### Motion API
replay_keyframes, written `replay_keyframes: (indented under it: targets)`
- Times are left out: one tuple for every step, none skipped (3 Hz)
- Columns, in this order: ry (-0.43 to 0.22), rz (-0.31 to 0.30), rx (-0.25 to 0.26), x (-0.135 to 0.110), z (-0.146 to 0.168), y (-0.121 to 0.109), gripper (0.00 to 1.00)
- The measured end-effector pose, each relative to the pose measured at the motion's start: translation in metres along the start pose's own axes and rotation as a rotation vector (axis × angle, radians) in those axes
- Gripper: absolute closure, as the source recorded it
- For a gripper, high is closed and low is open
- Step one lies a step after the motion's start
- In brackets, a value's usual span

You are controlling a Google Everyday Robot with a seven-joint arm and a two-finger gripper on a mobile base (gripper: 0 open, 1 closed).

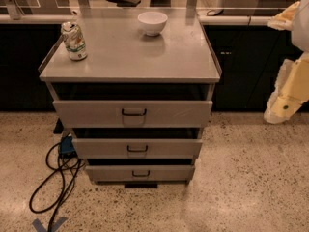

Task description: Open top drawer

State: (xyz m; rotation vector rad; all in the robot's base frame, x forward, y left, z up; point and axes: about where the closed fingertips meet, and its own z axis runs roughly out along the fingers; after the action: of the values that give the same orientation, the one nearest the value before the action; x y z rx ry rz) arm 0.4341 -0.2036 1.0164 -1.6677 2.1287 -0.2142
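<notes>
The top drawer (133, 113) is the widest grey metal front of three, just under the cabinet top, with a small dark wire handle (133, 112) at its centre. A dark gap shows above its front. Two shorter drawers sit below it, the middle one (137, 148) and the bottom one (140, 173). My arm and gripper (285, 103), cream and yellow, hang at the right edge of the view. They are well to the right of the cabinet, higher than the cabinet top, and touch nothing.
On the cabinet top (130, 57) stand a drink can (74, 41) at the left and a white bowl (152, 22) at the back. Black cables (55, 178) lie on the speckled floor at the lower left. Dark counters run behind the cabinet.
</notes>
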Motion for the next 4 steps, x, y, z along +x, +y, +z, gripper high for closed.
replay_keyframes:
  targets:
    - [0.000,0.000,0.000,0.000,0.000,0.000,0.00]
    - [-0.017,-0.016,-0.022,-0.002,0.017,0.004,0.00]
    - [-0.077,-0.053,-0.113,-0.008,0.063,0.018,0.00]
    - [-0.143,-0.105,-0.243,-0.021,0.106,0.040,0.00]
